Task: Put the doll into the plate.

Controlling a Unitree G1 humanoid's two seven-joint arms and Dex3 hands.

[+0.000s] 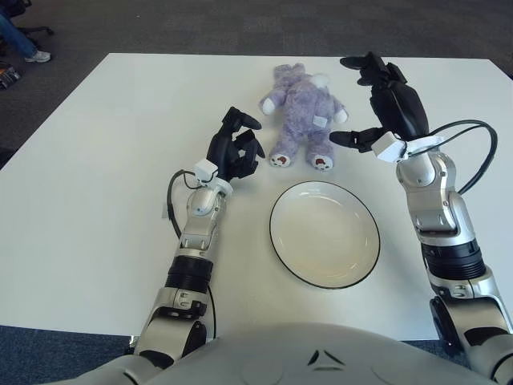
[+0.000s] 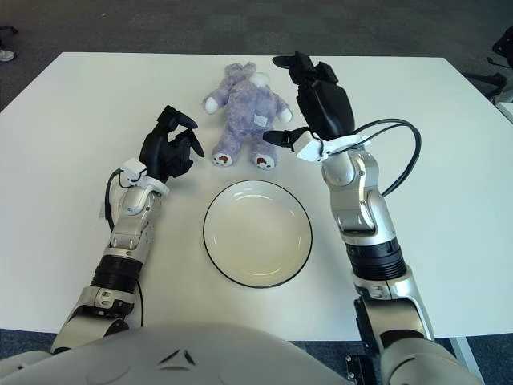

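Hovering spread and empty beside the doll (image 1: pixel 300 115), right robot hand (image 1: pixel 383 103), left robot hand (image 1: pixel 235 149) curled, plate (image 1: pixel 324 233) bare

White table (image 1: pixel 96 160) on grey carpet (image 1: pixel 240 24)

White table (image 1: pixel 96 160) on grey carpet (image 1: pixel 240 24)

The right hand (image 1: pixel 377 100) is raised on a bent forearm, its fingers (image 1: pixel 362 62) spread wide and empty (thumb reaching inward). The left hand (image 1: pixel 235 148) stands upright on its wrist, fingers curled in, holding nothing
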